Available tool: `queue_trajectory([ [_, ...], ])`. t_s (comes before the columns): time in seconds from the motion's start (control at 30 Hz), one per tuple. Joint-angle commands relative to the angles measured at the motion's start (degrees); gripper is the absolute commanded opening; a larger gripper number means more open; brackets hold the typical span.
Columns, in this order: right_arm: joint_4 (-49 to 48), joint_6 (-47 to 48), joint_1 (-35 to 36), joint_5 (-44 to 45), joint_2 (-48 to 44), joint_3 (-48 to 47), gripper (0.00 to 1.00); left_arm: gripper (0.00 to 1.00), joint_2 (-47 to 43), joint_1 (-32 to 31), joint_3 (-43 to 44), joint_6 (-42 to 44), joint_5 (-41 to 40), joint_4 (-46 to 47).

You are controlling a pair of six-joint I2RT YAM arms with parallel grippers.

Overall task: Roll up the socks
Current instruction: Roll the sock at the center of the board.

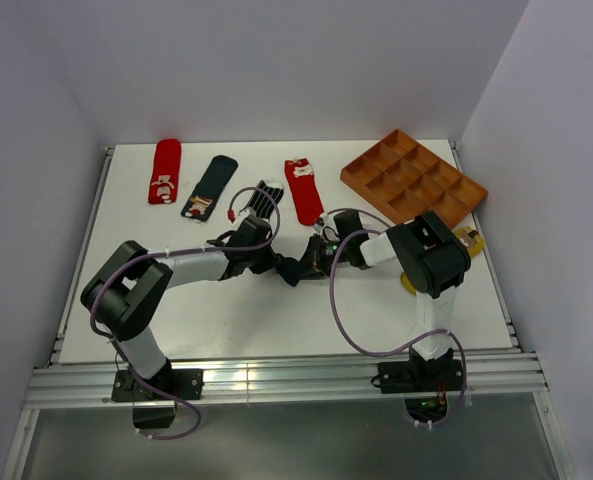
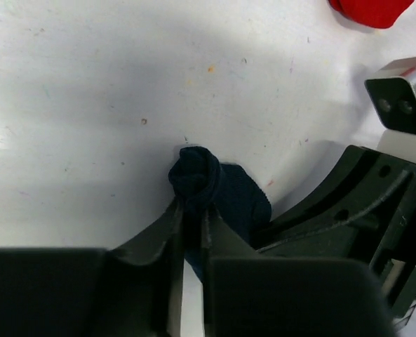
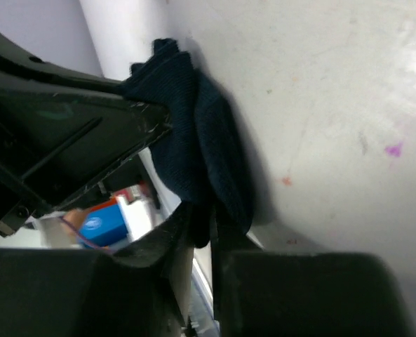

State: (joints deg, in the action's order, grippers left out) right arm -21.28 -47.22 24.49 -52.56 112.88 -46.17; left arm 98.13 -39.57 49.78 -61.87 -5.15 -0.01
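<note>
Centrally, navy sock (image 2: 222, 189) bunched, pinched by left end effector (image 2: 192, 210), right end effector (image 3: 202, 212).

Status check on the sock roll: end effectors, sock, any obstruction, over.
Left end effector shut on navy sock. Right end effector shut on same sock. Sock bunched between them. Nearest red sock lies apart.

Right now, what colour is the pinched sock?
Navy; the sock shows best from the right wrist.

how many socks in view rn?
6. Far row, left to right: red sock, navy patched sock, striped sock, second red sock. Centre: plain navy sock pinched by left gripper and right gripper. Yellow sock mostly hidden under the right arm.
</note>
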Motion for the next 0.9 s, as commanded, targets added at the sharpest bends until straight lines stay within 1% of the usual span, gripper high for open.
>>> queue_trajectory([
  [0.0,6.94,8.0,0.12,6.74,-5.37,0.29,0.2,0.09,1.19,-0.15,1.9,1.31,-0.39,-3.06],
  [0.07,8.35,9.86,0.56,8.78,-7.84,0.99,0.3,0.02,1.1,-0.15,2.25,1.66,-0.74,-3.68],
  [0.1,8.71,11.7,1.08,11.22,-10.37,1.35,0.36,0.0,1.01,-0.15,2.77,2.01,-0.74,-4.55],
  [0.17,10.81,13.81,1.87,14.66,-13.2,2.22,0.39,0.0,1.1,-0.24,3.3,2.54,-0.65,-5.43],
  [0.2,11.43,16.0,2.92,17.11,-16.17,2.58,0.41,0.0,1.19,-0.33,3.92,2.97,-0.83,-5.87],
  [0.23,12.65,17.06,3.63,21.66,-17.77,3.1,0.41,0.0,1.28,-0.33,4.18,3.24,-1.0,-7.01],
  [0.3,13.71,20.58,5.3,26.95,-22.06,3.54,0.41,0.0,1.63,-0.51,5.23,4.03,-1.01,-7.89],
  [0.33,14.68,21.64,7.48,31.76,-23.22,3.55,0.41,0.0,1.72,-0.59,5.5,4.03,-1.01,-8.6],
  [0.4,15.39,24.89,10.12,36.45,-26.03,3.02,0.41,0.0,1.72,-0.77,5.68,4.03,-1.09,-8.78],
  [0.43,15.74,25.85,12.84,39.26,-26.65,2.93,0.41,0.0,1.72,-0.77,5.85,4.12,-1.01,-8.87],
  [0.47,15.65,27.52,14.17,43.2,-27.27,2.76,0.41,0.0,1.72,-0.94,5.94,4.21,-0.92,-9.04],
  [0.53,14.52,28.5,17.24,45.69,-27.1,2.49,0.4,0.0,1.89,-1.12,6.47,4.3,-0.74,-9.22],
  [0.73,13.1,30.52,20.07,49.47,-23.15,0.74,0.38,0.0,1.63,-1.3,6.82,4.74,-0.57,-9.48],
  [0.87,13.81,32.1,21.73,51.58,-20.69,-0.06,0.39,0.0,1.72,-1.3,6.73,4.74,-0.3,-9.31],
])
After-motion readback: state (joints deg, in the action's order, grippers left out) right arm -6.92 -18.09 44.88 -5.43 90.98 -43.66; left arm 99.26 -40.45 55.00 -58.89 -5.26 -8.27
